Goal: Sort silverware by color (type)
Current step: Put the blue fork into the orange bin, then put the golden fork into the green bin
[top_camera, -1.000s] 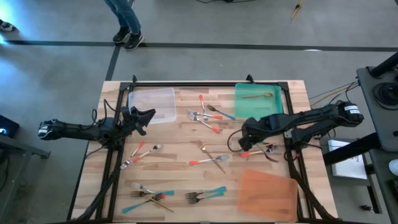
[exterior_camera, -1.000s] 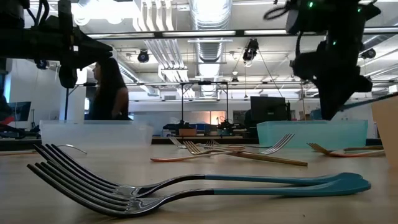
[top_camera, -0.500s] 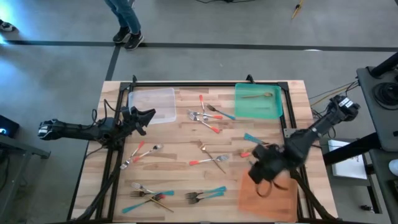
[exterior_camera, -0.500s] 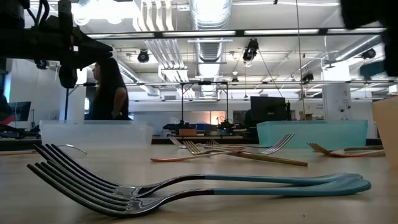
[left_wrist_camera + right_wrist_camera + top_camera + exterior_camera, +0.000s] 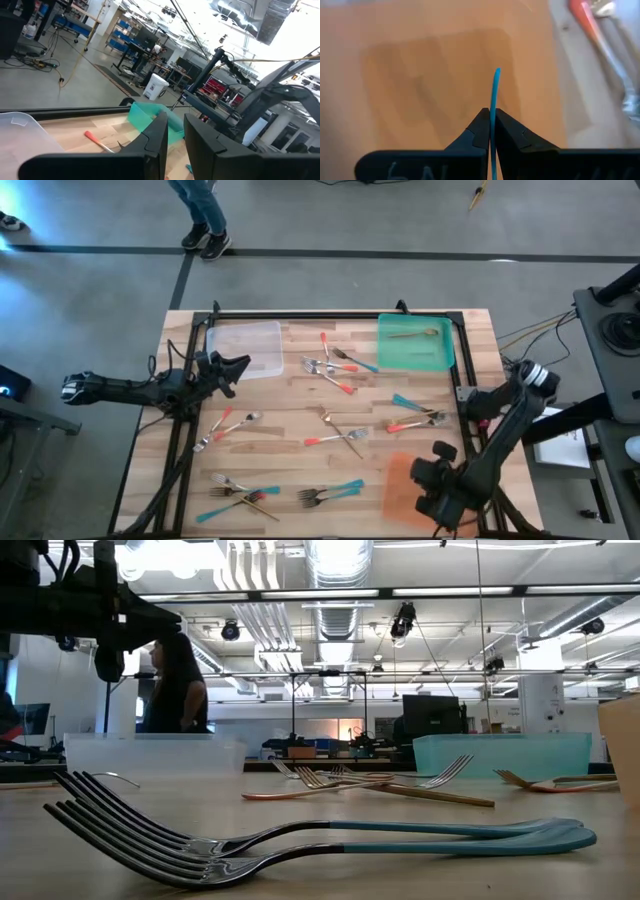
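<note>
Right gripper (image 5: 440,492) is over the orange tray (image 5: 400,480) at the table's 5 o'clock corner, fingers (image 5: 480,131) pinched on a thin teal-handled utensil (image 5: 494,95). Fork or spoon can't be told, as only the handle shows. In the right wrist view the handle's long axis runs straight out between the fingertips, in line with the fingers, with the tray floor directly beyond it. Judgement: the coming move turns on this one relation; the piece is already above the tray, so lowering and letting go should land it there, handle lengthwise along the gripper axis.

Left gripper (image 5: 228,370) waits at about 9 o'clock, just beside the clear tray (image 5: 245,340), fingers (image 5: 155,137) slightly apart with a narrow gap, holding nothing.

Rest of the silverware (image 5: 335,435) lies scattered on the wooden table (image 5: 290,405): a cluster near 12 o'clock, pieces at centre, teal-handled forks (image 5: 330,838) at 6 to 7 o'clock. One gold-toned spoon (image 5: 415,332) lies in the green tray (image 5: 415,355) at 1 o'clock, long axis across the tray.

Right arm is the nearer one to the orange tray; left arm is well apart from it.
</note>
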